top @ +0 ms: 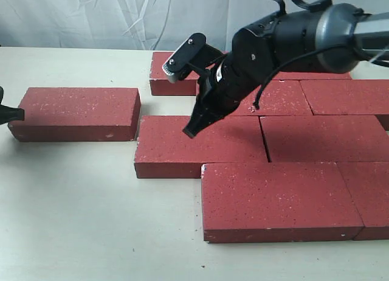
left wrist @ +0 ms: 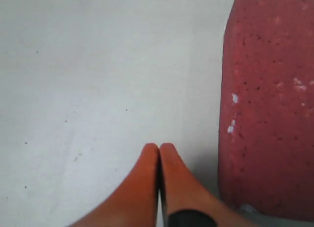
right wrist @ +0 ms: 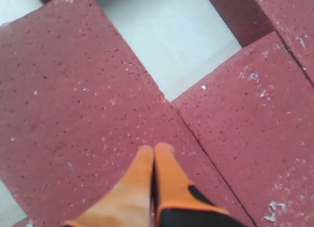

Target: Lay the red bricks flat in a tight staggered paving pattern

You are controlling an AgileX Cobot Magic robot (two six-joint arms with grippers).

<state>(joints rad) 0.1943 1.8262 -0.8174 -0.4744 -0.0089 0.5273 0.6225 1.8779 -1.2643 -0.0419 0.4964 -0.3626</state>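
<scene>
Exterior view, right gripper (top: 189, 132) clenched empty over red bricks (top: 285, 196), left gripper (left wrist: 159, 147) clenched beside lone brick (left wrist: 270, 104).

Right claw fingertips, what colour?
Orange. The fingertips of the right claw show best in the right wrist view.

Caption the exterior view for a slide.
Right gripper, shut, poised over a middle-row brick in the staggered red paving; a lone brick lies apart at left.

About nine red bricks (top: 76, 114)
</scene>
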